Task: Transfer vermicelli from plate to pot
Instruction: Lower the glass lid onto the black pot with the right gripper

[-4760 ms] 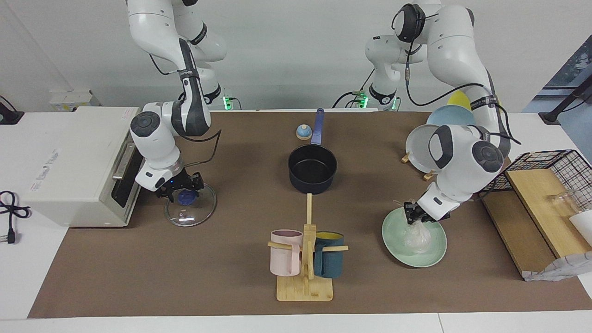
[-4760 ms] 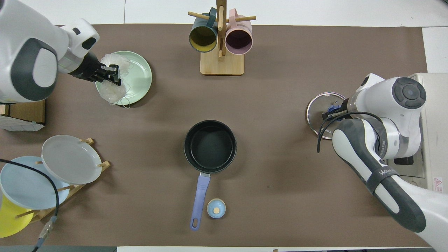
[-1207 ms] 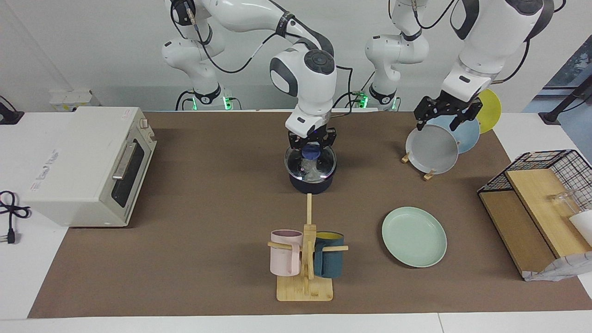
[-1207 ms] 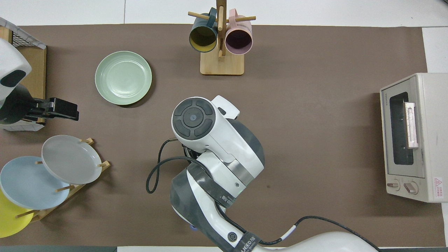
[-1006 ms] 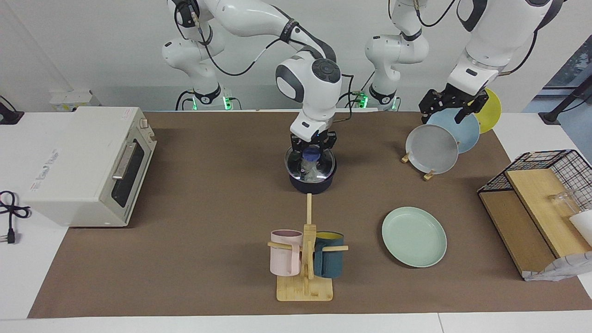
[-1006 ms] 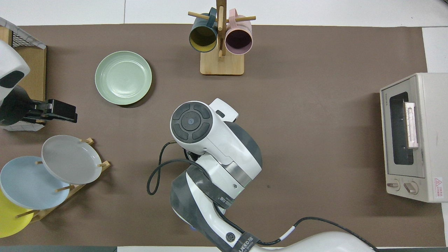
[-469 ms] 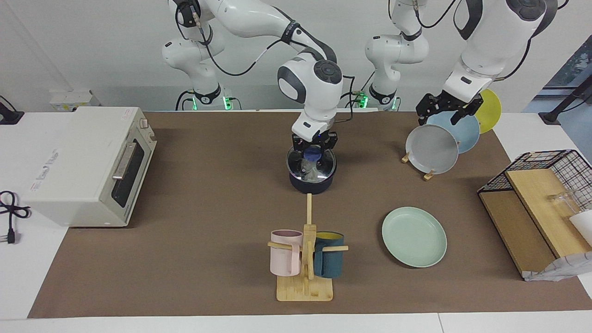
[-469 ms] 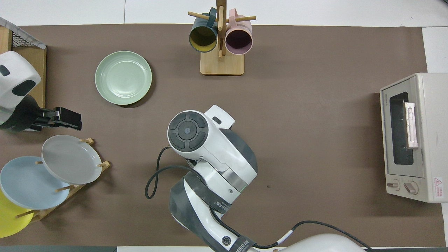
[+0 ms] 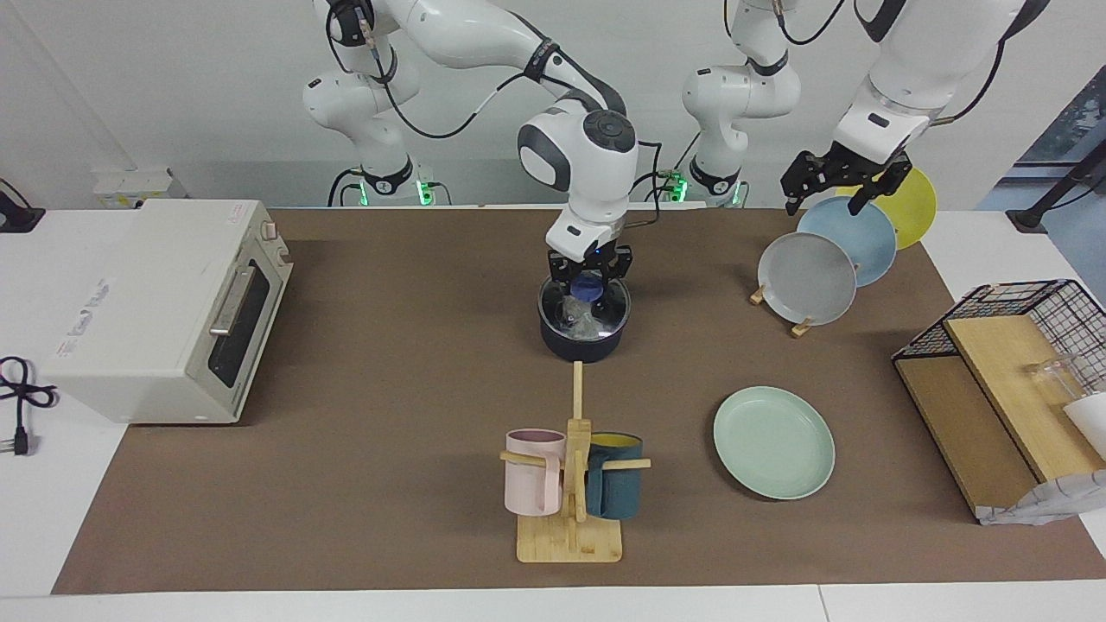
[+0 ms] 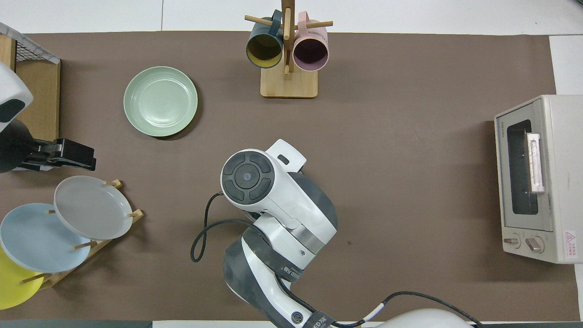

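The pot [image 9: 581,348] stands at the table's middle with a glass lid [image 9: 605,315] on it. The vermicelli [image 9: 577,325] shows as a whitish clump through the lid, inside the pot. My right gripper [image 9: 587,278] is straight above the pot, shut on the lid's blue knob [image 9: 587,286]. In the overhead view the right arm [image 10: 255,182] hides the pot and lid. The mint-green plate [image 9: 773,442] lies bare toward the left arm's end, also in the overhead view [image 10: 160,101]. My left gripper [image 9: 842,183] is open and empty, raised over the plate rack, and shows in the overhead view [image 10: 75,155].
A rack holds a grey plate [image 9: 806,278], a light blue plate [image 9: 855,235] and a yellow plate [image 9: 918,197]. A mug tree [image 9: 572,484] with a pink and a teal mug stands farther from the robots than the pot. A toaster oven [image 9: 147,302] and a wire basket [image 9: 1037,320] flank the table.
The vermicelli went from the plate into the pot. My right gripper brought the lid over and has just lowered it onto the pot. My left gripper rose high over the plate rack.
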Controlling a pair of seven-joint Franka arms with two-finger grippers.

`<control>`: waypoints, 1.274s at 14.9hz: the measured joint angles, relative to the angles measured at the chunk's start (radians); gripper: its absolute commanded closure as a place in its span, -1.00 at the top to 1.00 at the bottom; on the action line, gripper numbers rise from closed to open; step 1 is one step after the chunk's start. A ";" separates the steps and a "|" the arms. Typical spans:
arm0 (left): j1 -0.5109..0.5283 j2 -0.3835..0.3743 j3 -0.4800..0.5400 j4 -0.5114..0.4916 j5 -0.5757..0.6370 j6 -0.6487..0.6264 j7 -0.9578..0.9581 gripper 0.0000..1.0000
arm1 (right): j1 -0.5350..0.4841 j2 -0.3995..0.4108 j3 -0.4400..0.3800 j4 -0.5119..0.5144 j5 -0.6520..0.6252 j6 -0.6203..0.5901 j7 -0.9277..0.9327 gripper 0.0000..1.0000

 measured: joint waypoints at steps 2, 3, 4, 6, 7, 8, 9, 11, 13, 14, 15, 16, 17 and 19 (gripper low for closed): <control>0.006 0.005 0.000 0.000 0.000 -0.001 0.000 1.00 | 0.000 -0.001 0.000 -0.001 -0.001 0.001 0.000 0.43; 0.010 0.006 -0.001 0.000 0.000 -0.001 0.000 1.00 | 0.000 -0.001 0.000 -0.002 -0.002 0.001 0.000 0.48; 0.014 0.008 -0.002 0.000 0.000 -0.001 0.000 1.00 | 0.000 -0.001 0.000 -0.002 -0.004 0.001 0.000 0.62; 0.023 0.009 -0.006 0.000 0.000 -0.001 0.000 1.00 | 0.000 -0.001 0.000 -0.005 -0.030 0.002 0.000 1.00; 0.027 0.009 -0.008 0.000 0.000 -0.001 0.000 1.00 | 0.000 -0.001 0.000 -0.006 -0.040 0.002 0.000 1.00; 0.039 0.009 -0.019 0.000 0.000 -0.001 0.000 1.00 | 0.000 -0.001 0.000 -0.006 -0.043 0.007 0.000 1.00; 0.051 0.009 -0.031 0.000 0.000 -0.001 0.000 1.00 | 0.000 -0.001 -0.001 -0.006 -0.044 0.019 0.000 1.00; 0.062 0.010 -0.044 0.000 0.000 -0.001 0.000 1.00 | -0.001 -0.002 -0.002 -0.005 -0.045 0.042 0.000 1.00; 0.061 0.010 -0.045 0.000 0.000 -0.001 0.000 1.00 | -0.004 -0.004 -0.008 -0.003 -0.046 0.051 0.000 1.00; 0.061 0.010 -0.045 0.000 0.000 -0.001 0.000 1.00 | -0.005 -0.006 -0.012 0.000 -0.049 0.054 0.000 1.00; 0.060 0.010 -0.045 0.000 0.000 -0.001 0.000 1.00 | -0.007 -0.009 -0.015 0.005 -0.062 0.055 0.000 1.00; 0.060 0.010 -0.044 0.000 0.000 -0.001 0.000 1.00 | -0.013 -0.015 -0.017 0.011 -0.080 0.055 0.000 1.00; 0.059 0.010 -0.041 0.000 0.000 -0.001 0.000 1.00 | -0.028 -0.023 -0.018 0.022 -0.091 0.053 0.000 1.00; 0.058 0.010 -0.035 0.000 0.000 0.000 0.000 1.00 | -0.086 -0.048 -0.019 0.060 -0.096 0.002 -0.033 1.00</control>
